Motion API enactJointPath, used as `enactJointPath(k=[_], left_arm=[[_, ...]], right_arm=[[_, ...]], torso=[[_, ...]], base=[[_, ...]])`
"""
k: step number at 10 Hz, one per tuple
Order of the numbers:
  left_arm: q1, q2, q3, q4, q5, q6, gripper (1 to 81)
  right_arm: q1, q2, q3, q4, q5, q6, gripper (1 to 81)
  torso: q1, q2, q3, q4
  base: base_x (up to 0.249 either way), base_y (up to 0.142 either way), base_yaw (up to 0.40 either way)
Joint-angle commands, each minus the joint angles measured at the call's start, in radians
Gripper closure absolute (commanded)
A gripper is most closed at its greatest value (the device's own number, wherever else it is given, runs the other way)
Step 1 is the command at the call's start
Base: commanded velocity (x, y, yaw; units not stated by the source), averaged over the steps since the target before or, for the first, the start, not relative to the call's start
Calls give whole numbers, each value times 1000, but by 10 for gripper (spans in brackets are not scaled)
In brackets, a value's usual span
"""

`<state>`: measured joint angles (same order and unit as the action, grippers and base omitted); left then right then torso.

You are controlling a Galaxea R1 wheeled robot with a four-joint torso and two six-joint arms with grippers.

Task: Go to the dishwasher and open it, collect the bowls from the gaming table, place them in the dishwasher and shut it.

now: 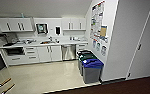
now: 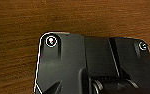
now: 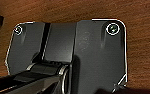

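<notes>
A: Grippers first. Both wrist views show the robot's own dark plate over brown, wood-grained flooring (image 2: 21,22). Fingers can't be made out on either arm, so whether they're spread or clamped can't be told. Nothing visibly carried.

B: Where's the target?

A: The dishwasher (image 1: 68,52) sits under the counter (image 1: 36,45) on the back wall, silver-grey front, door flush, so it's not yet opened. White cabinet doors (image 1: 49,53) just beside it on one side, a narrow drawer stack (image 1: 81,46) on the other. The robot is well apart from it, at the threshold where dark flooring (image 1: 121,87) meets the pale kitchen floor (image 1: 46,75).

B: Risks?

A: Three, judging from the layout.
1. The bins: a blue-lidded bin (image 1: 92,70) and a green-lidded bin (image 1: 86,56) line the right wall (image 1: 111,37), near the dishwasher. A line hugging that wall likely clips them with the base.
2. The drop-down door probably swings out over the floor straight in front; parking too close leaves no room for it.
3. Wrong handle: the white cabinets sit right beside the dishwasher, so a poorly aligned stop could put an arm on the cabinet instead.

B: Bowls, gaming table?

A: Can't place either from here.
</notes>
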<state>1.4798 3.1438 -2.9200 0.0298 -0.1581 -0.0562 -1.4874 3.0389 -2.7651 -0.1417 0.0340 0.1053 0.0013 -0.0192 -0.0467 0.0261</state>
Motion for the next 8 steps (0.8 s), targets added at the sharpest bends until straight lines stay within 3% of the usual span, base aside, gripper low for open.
enactJointPath(k=[1, 8], left_arm=[[-48, 3, -2, -2, 42, -2, 10], [-48, 1, -2, -2, 40, -2, 10]], right_arm=[[54, -3, -5, 5, -48, 2, 10], [51, -3, -5, 5, -46, 2, 10]], torso=[[0, 0, 0, 0], [0, 0, 0, 0]], base=[[141, 90, 0], [142, 77, 0]])
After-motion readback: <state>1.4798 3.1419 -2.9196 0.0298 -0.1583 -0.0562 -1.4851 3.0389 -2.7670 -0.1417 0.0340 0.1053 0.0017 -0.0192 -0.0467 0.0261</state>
